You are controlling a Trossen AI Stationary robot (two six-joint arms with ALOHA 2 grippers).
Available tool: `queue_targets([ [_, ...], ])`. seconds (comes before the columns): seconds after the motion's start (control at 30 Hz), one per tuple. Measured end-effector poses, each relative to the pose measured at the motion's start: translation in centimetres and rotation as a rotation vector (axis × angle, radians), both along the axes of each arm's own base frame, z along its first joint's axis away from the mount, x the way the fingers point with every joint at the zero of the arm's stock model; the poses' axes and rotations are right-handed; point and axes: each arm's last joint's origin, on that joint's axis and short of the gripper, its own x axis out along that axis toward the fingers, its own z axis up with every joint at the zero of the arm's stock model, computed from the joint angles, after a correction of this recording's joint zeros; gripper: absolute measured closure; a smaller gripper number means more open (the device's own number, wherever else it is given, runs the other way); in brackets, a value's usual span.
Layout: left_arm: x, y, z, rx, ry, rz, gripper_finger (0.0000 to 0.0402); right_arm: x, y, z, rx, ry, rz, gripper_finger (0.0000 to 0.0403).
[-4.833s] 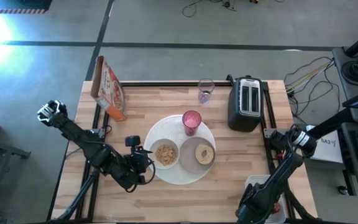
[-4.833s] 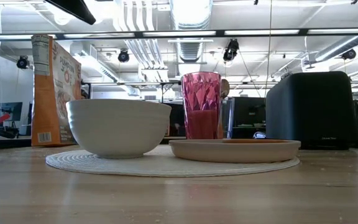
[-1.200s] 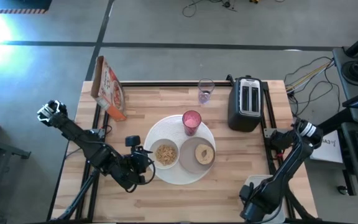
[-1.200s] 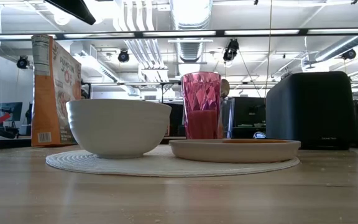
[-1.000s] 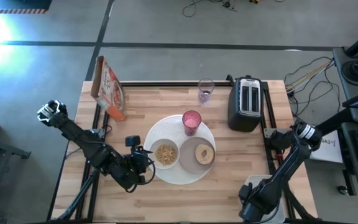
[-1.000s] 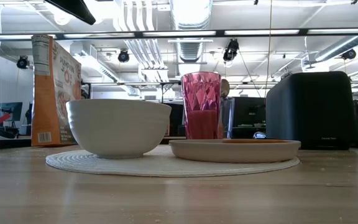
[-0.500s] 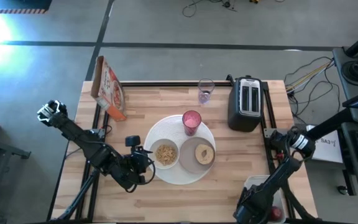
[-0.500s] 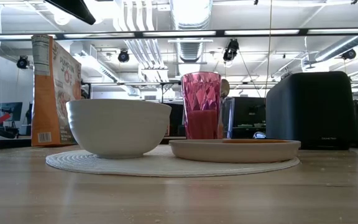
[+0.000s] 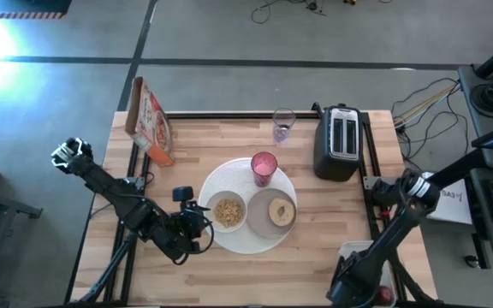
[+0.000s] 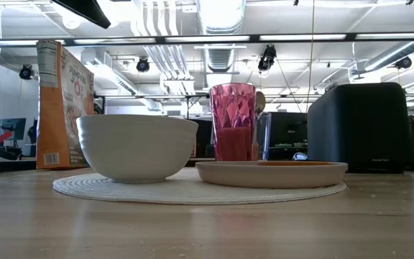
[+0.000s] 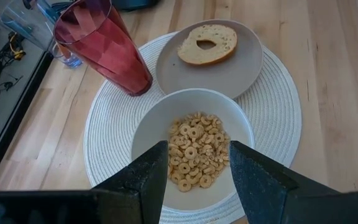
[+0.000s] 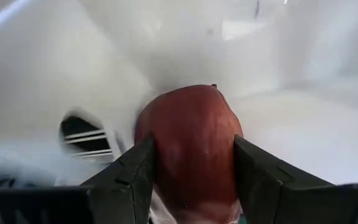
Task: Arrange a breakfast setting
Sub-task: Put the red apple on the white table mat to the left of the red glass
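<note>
A large round white placemat (image 9: 221,176) lies mid-table. On it stand a small white bowl (image 9: 228,211) of cereal rings, a small grey plate (image 9: 260,221) with a bagel half (image 9: 281,210), and a pink tumbler (image 9: 264,167). My left gripper (image 9: 202,219) is open at the placemat's left edge; its fingers (image 11: 148,177) stand before the bowl (image 11: 160,112), apart from it. My right gripper (image 12: 191,186) is down in a white bin (image 9: 350,250) at the table's near right corner, shut on a red apple (image 12: 188,143). The spoon is in view behind the pink tumbler in the low view. My right gripper pinches the red apple between its two fingers, one on each of the apple's opposite sides (image 12: 151,146). The apple's stem end (image 12: 214,87) points away from the wrist. The apple is inside the white bin; whether it is lifted off the bin's floor I cannot tell.
A black toaster (image 9: 339,141) stands at the far right, a clear glass (image 9: 283,126) at the far edge, and an orange cereal box (image 9: 151,120) at the far left. Bare wood lies at the near edge and right of the placemat.
My right arm has shifted a little back and forth over the white bin, and the red apple is again in sight beside it in the high view. Everything on the placemat has stayed put.
</note>
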Motion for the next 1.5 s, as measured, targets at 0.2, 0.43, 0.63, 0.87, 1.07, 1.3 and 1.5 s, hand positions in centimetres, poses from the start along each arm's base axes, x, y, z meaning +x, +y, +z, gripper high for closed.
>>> queue_targets([
  [0.2, 0.0, 0.0, 0.0, 0.0, 0.0, 0.0, 0.0247, -0.3, -0.7, 2.4, -0.049, -0.096, -0.075, 0.024],
  [0.43, 0.0, 0.0, 0.0, 0.0, 0.0, 0.0, 0.0247, -0.6, -1.8, 4.7, -0.122, -0.257, -0.156, 0.0239],
  [0.63, 0.0, 0.0, 0.0, 0.0, 0.0, 0.0, 0.0247, -0.8, -3.4, 6.6, -0.249, -0.497, -0.217, 0.0238],
  [0.87, 0.0, 0.0, 0.0, -0.001, 0.0, 0.001, 0.0247, -1.4, -4.7, 8.4, -0.277, -0.571, -0.249, 0.0238],
  [1.07, 0.0, 0.0, 0.0, -0.021, -0.009, 0.019, 0.0247, -1.6, -5.5, 9.2, -0.324, -0.682, -0.243, 0.0238],
  [1.3, 0.0, 0.0, 0.0, -0.027, -0.013, 0.023, 0.0247, -0.8, -6.6, 10.5, -0.488, -1.085, -0.161, 0.0238],
  [1.5, 0.1, -0.1, 0.1, -0.037, -0.027, 0.023, 0.0247, 1.3, -7.0, 11.2, -0.763, -1.492, -0.055, 0.0239],
])
